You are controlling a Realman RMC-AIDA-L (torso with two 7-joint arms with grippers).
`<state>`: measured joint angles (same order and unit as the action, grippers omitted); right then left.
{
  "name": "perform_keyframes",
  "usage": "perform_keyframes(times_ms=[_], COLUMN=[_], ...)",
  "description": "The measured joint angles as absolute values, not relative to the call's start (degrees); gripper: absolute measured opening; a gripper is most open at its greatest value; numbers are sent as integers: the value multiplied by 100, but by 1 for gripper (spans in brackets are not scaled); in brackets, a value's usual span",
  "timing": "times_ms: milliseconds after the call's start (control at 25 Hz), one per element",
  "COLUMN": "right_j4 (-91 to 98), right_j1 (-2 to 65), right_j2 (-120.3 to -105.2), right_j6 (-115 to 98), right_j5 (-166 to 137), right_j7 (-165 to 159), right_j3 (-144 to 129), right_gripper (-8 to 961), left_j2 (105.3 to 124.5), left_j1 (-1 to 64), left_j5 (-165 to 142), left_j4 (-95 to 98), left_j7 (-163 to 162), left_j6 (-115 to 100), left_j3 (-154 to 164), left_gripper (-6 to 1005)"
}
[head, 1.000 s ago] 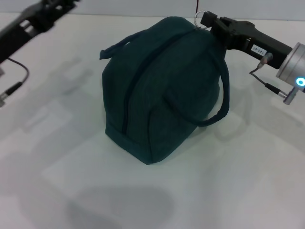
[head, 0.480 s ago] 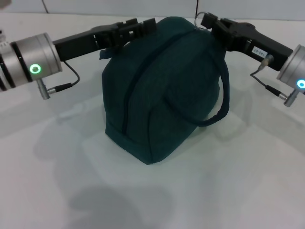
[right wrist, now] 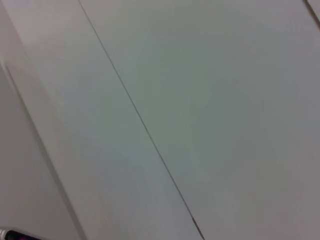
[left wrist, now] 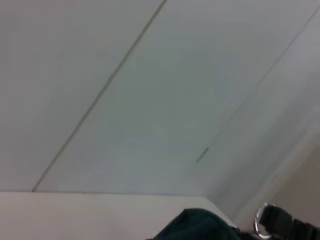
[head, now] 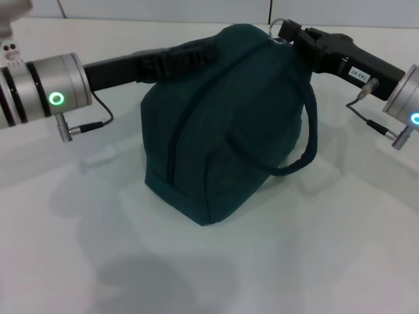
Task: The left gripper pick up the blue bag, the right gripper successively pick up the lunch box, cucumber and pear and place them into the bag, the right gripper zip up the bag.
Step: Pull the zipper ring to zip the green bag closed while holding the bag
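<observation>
The bag [head: 222, 124] sits zipped on the tabletop [head: 314, 248], soft and slumping, between both grippers. Right gripper [head: 291, 33] pinches its ring pull [head: 278, 26]; left gripper [head: 196, 51] touches the top, grip unclear. Best held by handles.

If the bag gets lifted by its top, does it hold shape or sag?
Probably sags some: the bag is soft fabric, and its handle droops in a loose loop. It looks full and domed, so likely hefty. Sitting flat on the table, it seems unlikely to roll.

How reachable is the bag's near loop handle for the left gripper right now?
Probably reachable: the left gripper sits at the blue bag's top left, and nothing blocks the near handle.
</observation>
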<state>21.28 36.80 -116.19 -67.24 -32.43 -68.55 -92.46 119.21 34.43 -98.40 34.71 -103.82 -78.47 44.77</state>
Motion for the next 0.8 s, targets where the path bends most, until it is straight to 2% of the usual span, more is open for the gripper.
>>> perform_keyframes(times_ms=[120, 240, 640, 800], right_j4=[2114, 2096, 2088, 2091], right_j1=[3680, 3671, 3511, 3439], right_j2=[-11619, -11619, -11611, -11602], right_j6=[-6726, -6759, -7001, -7066], right_j5=[-3243, -3236, -3134, -3094], right_j7=[-6855, -6855, -6859, -6861], right_j3=[-9246, -9246, -9246, -9246], right_gripper=[23, 23, 24, 24], left_j2=[11926, 11937, 11945, 11944], left_j1=[3429, 3414, 3402, 3404], left_j5=[-9822, -9747, -9628, -9625], left_j4=[3479, 3474, 3462, 3463], left_j7=[-10357, -10319, -10309, -10301], left_j6=[-7847, -7854, -8003, -8087], left_j3=[4518, 4510, 4522, 4563], left_gripper=[805, 619, 141, 80])
